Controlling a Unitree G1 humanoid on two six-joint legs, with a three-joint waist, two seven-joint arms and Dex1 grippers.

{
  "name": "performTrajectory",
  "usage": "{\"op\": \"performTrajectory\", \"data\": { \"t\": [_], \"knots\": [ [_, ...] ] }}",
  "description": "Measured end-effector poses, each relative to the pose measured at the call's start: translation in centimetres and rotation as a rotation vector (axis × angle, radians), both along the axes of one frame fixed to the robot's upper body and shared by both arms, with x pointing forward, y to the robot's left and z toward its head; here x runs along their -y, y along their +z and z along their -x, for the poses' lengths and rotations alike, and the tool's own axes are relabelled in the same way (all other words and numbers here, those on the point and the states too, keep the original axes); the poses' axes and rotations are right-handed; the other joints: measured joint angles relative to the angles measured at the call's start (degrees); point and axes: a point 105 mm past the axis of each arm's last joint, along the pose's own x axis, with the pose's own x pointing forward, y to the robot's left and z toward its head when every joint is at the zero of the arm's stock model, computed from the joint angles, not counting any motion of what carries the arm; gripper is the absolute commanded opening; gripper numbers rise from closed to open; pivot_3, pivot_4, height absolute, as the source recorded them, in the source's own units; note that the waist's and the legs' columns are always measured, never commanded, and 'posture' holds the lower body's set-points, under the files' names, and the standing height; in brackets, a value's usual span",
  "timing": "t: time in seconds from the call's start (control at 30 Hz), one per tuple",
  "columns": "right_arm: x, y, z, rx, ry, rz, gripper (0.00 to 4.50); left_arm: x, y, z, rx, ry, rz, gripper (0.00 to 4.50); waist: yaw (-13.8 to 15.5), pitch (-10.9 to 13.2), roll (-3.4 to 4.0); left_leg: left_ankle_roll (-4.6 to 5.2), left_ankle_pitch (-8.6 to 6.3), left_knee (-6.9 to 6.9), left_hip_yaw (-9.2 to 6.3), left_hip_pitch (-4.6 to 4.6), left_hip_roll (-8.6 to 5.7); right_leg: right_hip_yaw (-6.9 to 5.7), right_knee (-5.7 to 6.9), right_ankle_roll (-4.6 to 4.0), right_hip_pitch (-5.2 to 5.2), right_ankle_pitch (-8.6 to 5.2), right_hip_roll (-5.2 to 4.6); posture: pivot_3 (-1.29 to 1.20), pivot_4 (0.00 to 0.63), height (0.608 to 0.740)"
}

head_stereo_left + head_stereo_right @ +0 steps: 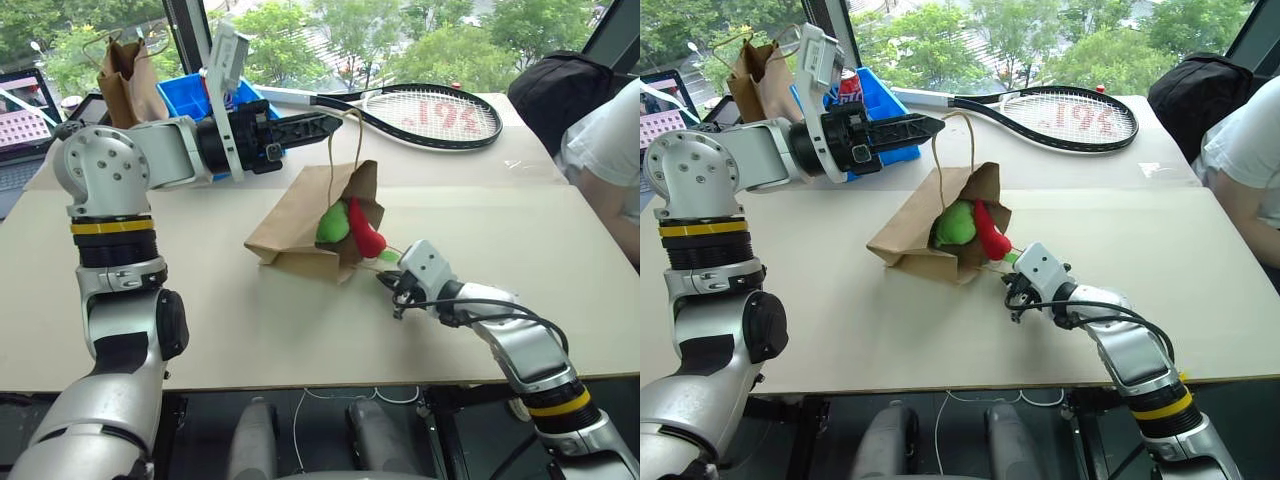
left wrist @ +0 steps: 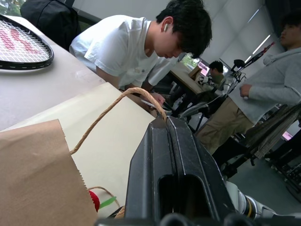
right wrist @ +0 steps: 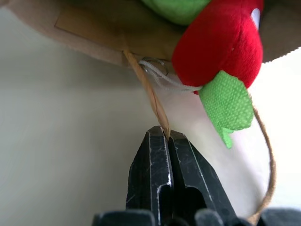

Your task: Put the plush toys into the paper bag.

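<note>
1. Paper bag (image 1: 300, 225): wide kraft bag lying on its side at centre frame on the tabletop (image 1: 200, 330), mouth turned toward the lower right. Likely held this way so the toys can be slid in, not dropped.
2. Left end effector (image 1: 325, 124): upper centre of frame, clenched on the bag's upper twisted-paper handle (image 1: 345, 150), pulling it up. Judged purpose: to keep the mouth propped open.
3. Right end effector (image 1: 392, 283): right of centre, at the bag mouth, clenched on the lower handle (image 3: 150, 92) lying on the tabletop; the wrist view shows the cord pinched between the fingertips. Judged purpose: to spread the mouth or steady the lower lip.
4. Green plush toy (image 1: 333, 225): round blob, sitting inside the bag mouth.
5. Red chili plush toy (image 1: 365, 232): body at the mouth, green tip (image 3: 226, 106) hanging out over the tabletop; not fully in.
6. Other items: tennis racket (image 1: 430, 112) at upper right; narrower dark paper bag (image 1: 125, 80) and blue bin (image 1: 195, 95) at upper left; seated person (image 1: 605, 160) at right edge.
</note>
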Motion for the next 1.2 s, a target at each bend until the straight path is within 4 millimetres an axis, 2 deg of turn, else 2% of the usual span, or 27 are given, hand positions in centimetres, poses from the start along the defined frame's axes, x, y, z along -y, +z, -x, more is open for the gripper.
{"op": "performTrajectory", "data": {
  "t": [0.03,0.1,0.17,0.23,0.33,0.43,0.6,0.73,0.9,0.97,1.1,1.2],
  "knots": [
    [0.6,1.5,-0.5,0.052,-0.011,0.020,0.08,-0.3,0.1,-0.1,0.005,0.011,-0.002,0.00,0.0,0.0,0.00,0.00,0.00,0.00,0.00,0.00,0.00,0.00,0.00,0.00,0.00,0.00,0.00,0.00,0.150,0.659],
    [1.1,5.7,-1.5,0.190,-0.018,0.038,0.08,-0.9,0.3,-0.4,0.020,0.043,-0.002,0.00,-0.2,0.0,0.00,0.00,0.00,-0.01,0.00,0.04,0.01,0.00,0.02,0.00,-0.02,0.00,0.02,0.00,0.150,0.659],
    [0.2,9.9,-1.6,0.325,0.020,0.044,0.08,-1.2,0.4,-0.7,0.033,0.065,0.003,0.00,-0.3,0.0,0.00,0.00,0.00,-0.05,-0.03,0.06,0.02,-0.03,0.03,-0.01,-0.02,-0.01,0.03,0.00,0.150,0.659],
    [-1.1,12.8,-1.3,0.417,0.075,0.048,0.08,-1.6,0.5,-1.3,0.039,0.097,0.004,0.00,-0.3,0.0,0.00,0.00,0.00,-0.08,-0.03,0.05,0.02,-0.03,0.02,-0.04,-0.02,0.00,0.03,0.00,0.150,0.659],
    [-2.1,14.9,-0.8,0.478,0.130,0.063,0.08,-2.4,0.5,-2.0,0.052,0.151,-0.001,0.00,0.0,0.0,0.00,0.00,0.00,-0.07,-0.02,-0.04,0.01,-0.03,-0.02,-0.14,-0.03,0.06,0.01,0.00,0.150,0.659],
    [-3.1,15.9,0.1,0.499,0.204,0.116,0.08,-3.1,0.4,-2.6,0.052,0.192,-0.002,0.00,0.4,0.0,0.00,0.00,0.00,-0.06,-0.02,-0.08,-0.01,-0.04,-0.05,-0.13,-0.04,0.06,-0.01,0.00,0.150,0.659],
    [-3.8,15.5,1.3,0.460,0.281,0.154,0.08,-3.4,0.4,-2.9,0.066,0.218,-0.005,0.00,0.4,0.0,0.00,0.00,0.00,-0.05,-0.01,-0.09,-0.01,-0.03,-0.05,-0.13,-0.05,0.05,-0.01,0.00,0.150,0.659],
    [-3.2,15.6,1.4,0.441,0.272,0.198,0.08,-3.8,0.3,-3.3,0.064,0.247,-0.007,0.00,0.3,0.0,0.00,0.00,0.00,-0.05,-0.02,-0.08,-0.01,-0.03,-0.04,-0.13,-0.06,0.06,-0.01,0.00,0.150,0.659],
    [-2.7,17.5,1.6,0.498,0.252,0.228,0.08,-4.8,0.3,-3.9,0.076,0.286,-0.017,0.00,0.0,0.0,-0.01,0.00,0.00,-0.07,-0.01,-0.09,0.00,-0.03,-0.02,-0.15,-0.12,0.06,-0.01,0.00,0.150,0.659],
    [-2.2,17.8,1.6,0.507,0.234,0.231,0.08,-5.7,0.7,-4.3,0.092,0.327,-0.021,0.00,0.0,0.0,-0.01,0.00,0.00,-0.07,-0.01,-0.09,0.00,-0.03,-0.03,-0.14,-0.12,0.06,-0.01,0.00,0.150,0.659],
    [-2.0,18.5,1.7,0.529,0.222,0.227,0.08,-6.3,2.2,-4.6,0.151,0.353,-0.009,0.00,0.1,0.1,-0.01,0.00,0.00,-0.06,0.00,-0.11,-0.01,-0.03,-0.03,-0.13,-0.12,0.05,-0.01,0.00,0.150,0.659],
    [-1.9,18.0,1.8,0.497,0.222,0.231,0.08,-6.1,2.8,-4.5,0.168,0.347,0.010,0.00,0.1,0.1,-0.01,0.00,0.00,-0.06,-0.01,-0.11,0.00,-0.03,-0.03,-0.14,-0.12,0.04,-0.01,0.00,0.150,0.659]
  ]
}}
